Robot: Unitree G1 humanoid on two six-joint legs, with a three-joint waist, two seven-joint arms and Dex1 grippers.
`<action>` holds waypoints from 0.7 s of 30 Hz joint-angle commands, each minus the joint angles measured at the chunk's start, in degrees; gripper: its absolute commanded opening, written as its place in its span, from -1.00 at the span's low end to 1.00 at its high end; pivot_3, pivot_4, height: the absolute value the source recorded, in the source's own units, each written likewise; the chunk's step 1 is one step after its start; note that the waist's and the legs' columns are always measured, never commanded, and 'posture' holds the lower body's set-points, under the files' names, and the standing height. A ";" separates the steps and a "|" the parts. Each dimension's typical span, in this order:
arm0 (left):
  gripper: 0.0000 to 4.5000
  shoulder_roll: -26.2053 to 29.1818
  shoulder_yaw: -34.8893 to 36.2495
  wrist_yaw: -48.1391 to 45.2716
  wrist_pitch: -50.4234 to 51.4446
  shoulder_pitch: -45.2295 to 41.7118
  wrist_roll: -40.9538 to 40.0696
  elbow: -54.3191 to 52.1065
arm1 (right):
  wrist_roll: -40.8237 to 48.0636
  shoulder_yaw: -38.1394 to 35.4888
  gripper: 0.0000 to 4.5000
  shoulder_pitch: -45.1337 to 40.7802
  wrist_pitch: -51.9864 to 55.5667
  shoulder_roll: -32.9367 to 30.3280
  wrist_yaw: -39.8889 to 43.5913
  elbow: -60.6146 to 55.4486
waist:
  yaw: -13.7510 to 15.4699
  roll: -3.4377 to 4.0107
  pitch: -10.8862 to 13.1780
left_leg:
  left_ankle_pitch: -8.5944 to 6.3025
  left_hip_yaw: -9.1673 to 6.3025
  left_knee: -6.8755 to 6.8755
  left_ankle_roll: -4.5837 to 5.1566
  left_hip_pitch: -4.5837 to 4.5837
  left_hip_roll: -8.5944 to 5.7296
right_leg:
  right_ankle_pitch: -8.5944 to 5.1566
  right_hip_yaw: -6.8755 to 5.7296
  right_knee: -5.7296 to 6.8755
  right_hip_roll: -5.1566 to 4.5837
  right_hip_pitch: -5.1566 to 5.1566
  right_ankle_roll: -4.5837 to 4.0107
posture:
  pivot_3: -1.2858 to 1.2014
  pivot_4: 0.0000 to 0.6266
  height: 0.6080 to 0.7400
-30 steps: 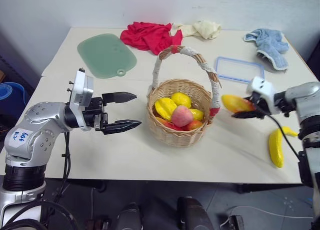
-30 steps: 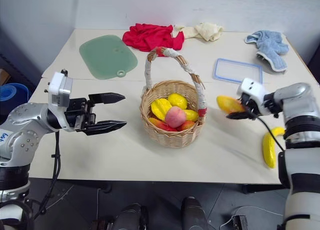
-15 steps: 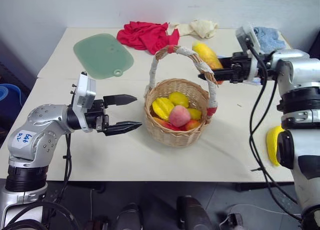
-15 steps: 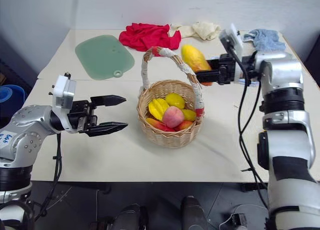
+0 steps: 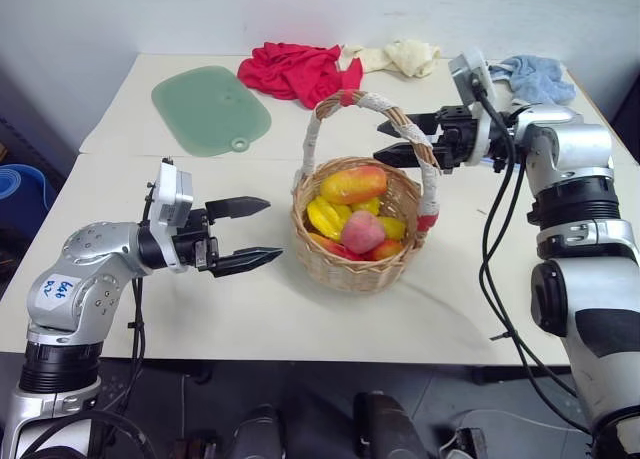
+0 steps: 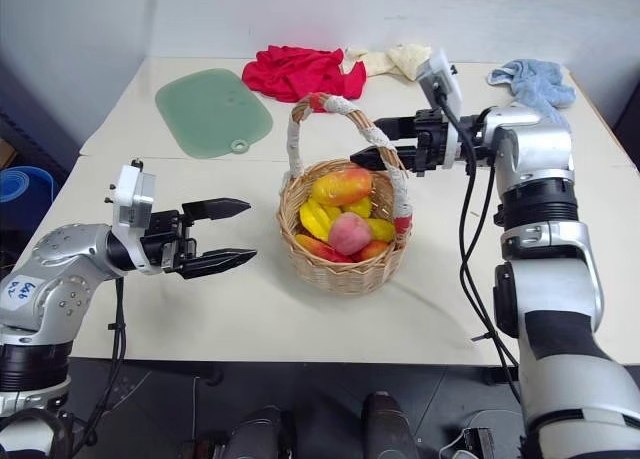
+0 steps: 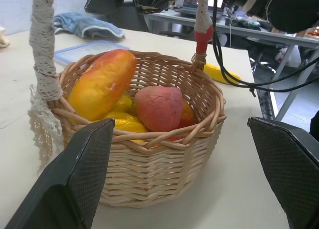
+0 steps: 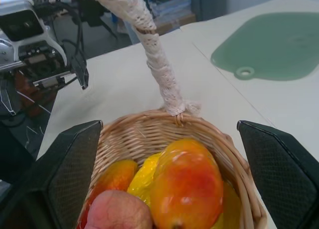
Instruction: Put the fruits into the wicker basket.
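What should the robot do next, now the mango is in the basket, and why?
Probably pull the open, empty right gripper back from the basket. The mango already lies on the fruit pile, and a banana still lies on the table to the right of the basket.

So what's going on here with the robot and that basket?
The robot is filling the wicker basket with toy fruit. Its right gripper hangs open by the basket's handle, and a mango lies on top of the other fruits inside. The left gripper waits open beside the basket, empty. A banana still lies on the table.
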 commanded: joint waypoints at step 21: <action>1.00 0.56 -5.91 -7.22 3.04 -1.95 -1.60 -3.93 | 9.64 -71.41 1.00 103.03 -15.43 15.74 -33.04 -66.86 | 0.71 -0.14 -0.11 | -0.25 -0.24 -0.15 -0.03 0.95 -0.07 | 0.13 -0.09 -1.04 0.13 1.29 -0.12 | 0.03 -0.52 1.00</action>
